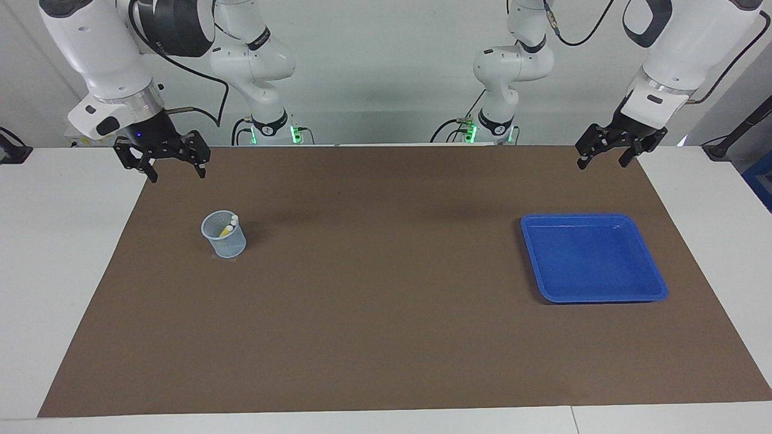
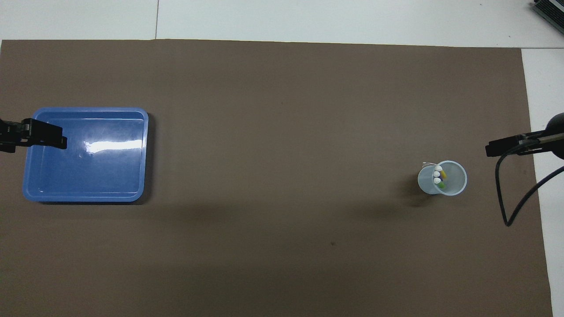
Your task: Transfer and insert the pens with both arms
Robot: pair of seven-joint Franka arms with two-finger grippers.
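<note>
Pens, seemingly three, upright in cup; blue tray well apart.

Both big white arms hang raised at their own ends of the table. The right gripper points down from a bent silver wrist, fingers spread apart and holding nothing. The left gripper points straight down under its wrist, its fingers likewise apart and empty. Neither touches anything.
</note>
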